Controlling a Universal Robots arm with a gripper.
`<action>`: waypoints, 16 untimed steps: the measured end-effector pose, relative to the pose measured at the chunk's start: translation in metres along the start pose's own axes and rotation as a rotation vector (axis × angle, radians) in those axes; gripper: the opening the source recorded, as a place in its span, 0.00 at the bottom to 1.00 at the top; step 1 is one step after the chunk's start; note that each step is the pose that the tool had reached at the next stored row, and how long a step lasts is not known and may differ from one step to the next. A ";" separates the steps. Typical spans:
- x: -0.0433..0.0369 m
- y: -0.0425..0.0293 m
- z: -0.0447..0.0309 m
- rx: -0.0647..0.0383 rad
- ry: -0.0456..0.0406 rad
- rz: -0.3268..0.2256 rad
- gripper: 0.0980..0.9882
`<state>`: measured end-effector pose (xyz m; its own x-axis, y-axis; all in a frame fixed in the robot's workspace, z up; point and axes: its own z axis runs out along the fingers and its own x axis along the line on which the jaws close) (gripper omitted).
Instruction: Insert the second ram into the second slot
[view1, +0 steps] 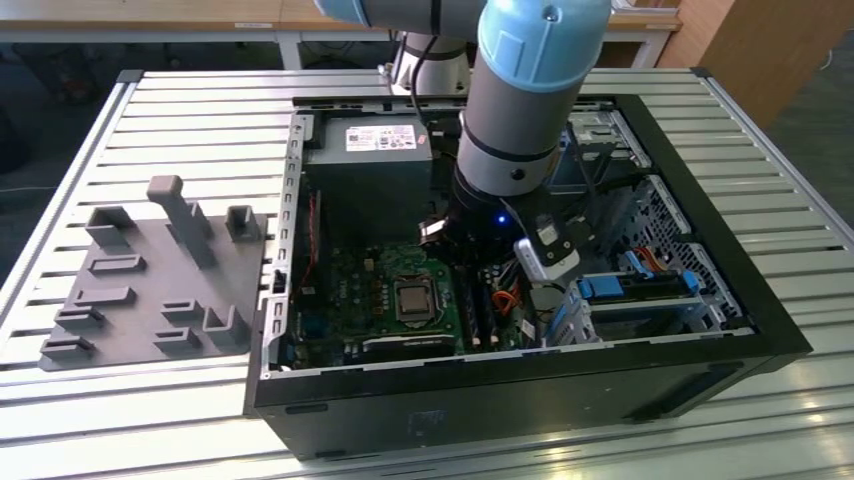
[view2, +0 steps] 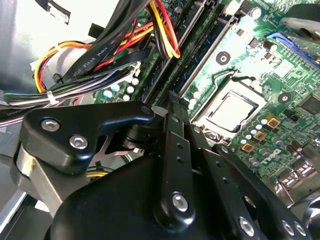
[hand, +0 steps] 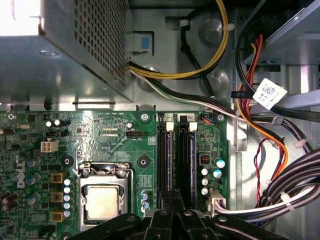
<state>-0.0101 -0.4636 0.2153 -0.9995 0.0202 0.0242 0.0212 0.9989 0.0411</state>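
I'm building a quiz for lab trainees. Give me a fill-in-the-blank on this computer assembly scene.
The grey plastic fixture plate lies on the exterior view's ___ of the open black computer case.
The robot arm has a joint cover coloured light ___.
In the first wrist view, the claw is nearest to the two long black memory ___ on the green motherboard.
Missing words: left; blue; slots.

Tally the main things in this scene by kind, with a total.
Robot arm: 1
Gripper: 1
Open computer case: 1
Power supply: 1
Processor socket: 1
Grey fixture plate: 1
Total: 6
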 end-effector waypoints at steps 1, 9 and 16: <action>0.0000 0.0000 0.0007 0.000 -0.0001 0.000 0.00; 0.0000 0.0007 -0.0045 -0.003 -0.0011 0.000 0.00; 0.0003 0.0007 -0.0142 -0.001 -0.0004 0.000 0.00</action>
<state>-0.0100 -0.4635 0.2296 -0.9995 0.0202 0.0239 0.0212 0.9989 0.0421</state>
